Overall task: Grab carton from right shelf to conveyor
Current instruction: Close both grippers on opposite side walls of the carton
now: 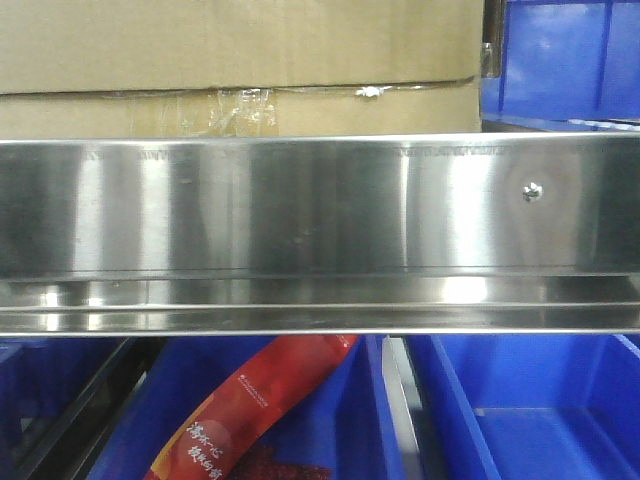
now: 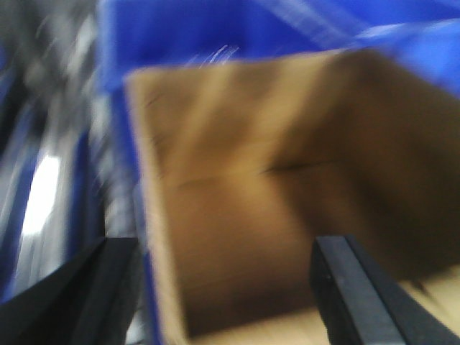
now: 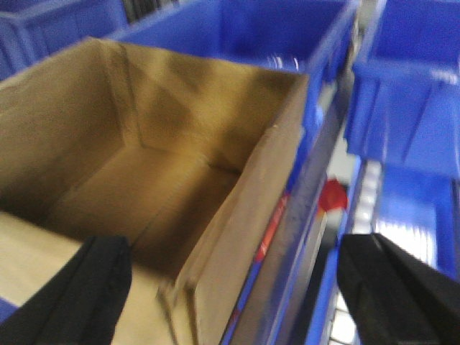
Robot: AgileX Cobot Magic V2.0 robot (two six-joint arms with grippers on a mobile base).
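The carton [image 1: 240,50] is a plain brown cardboard box with crinkled clear tape on its seam. It stands on the upper shelf behind the shiny steel front rail [image 1: 300,200]. From above, the carton [image 2: 251,180] is open and empty. My left gripper [image 2: 224,251] is open, its black fingers [image 2: 359,295] astride the carton's left wall. My right gripper [image 3: 233,251] is open, astride the right wall of the carton [image 3: 108,144]. The left wrist view is blurred by motion. The conveyor is out of view.
Blue plastic bins stand beside the carton at the upper right [image 1: 570,60] and close round it [image 3: 410,93]. More blue bins [image 1: 540,400] sit on the level below; one holds a red packet [image 1: 250,400]. A small screw head [image 1: 531,191] is on the rail.
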